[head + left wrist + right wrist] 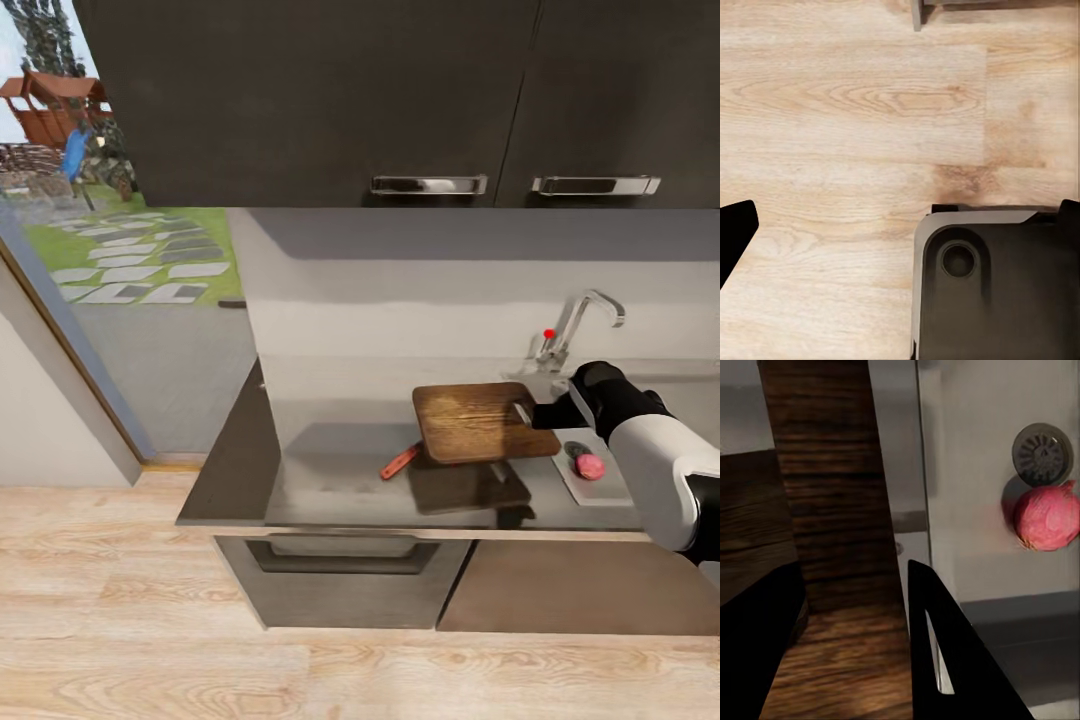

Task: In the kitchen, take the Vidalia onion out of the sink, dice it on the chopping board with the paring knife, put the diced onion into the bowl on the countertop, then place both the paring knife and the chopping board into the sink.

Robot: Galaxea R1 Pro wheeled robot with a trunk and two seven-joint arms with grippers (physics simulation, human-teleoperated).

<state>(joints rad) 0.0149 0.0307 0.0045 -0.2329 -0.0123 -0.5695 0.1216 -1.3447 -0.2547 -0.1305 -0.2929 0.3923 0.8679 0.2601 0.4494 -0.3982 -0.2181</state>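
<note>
And the right tool (527,412) was clamped on the chopping board's (480,420) sink-side end, holding it lifted off the surface (330,480), long axis running left to right. The paring knife (400,461) lay beneath its left corner, red handle angled toward the front-left. The Vidalia onion (590,466) sat in the sink (575,480) beside the drain (1042,454).

A light wooden floor (855,112) is lying under the camera, showing wavy grain lines. A dark grey part of the robot (997,292) with a round hole is sitting over it. A black finger (733,236) is poking in at one edge.
</note>
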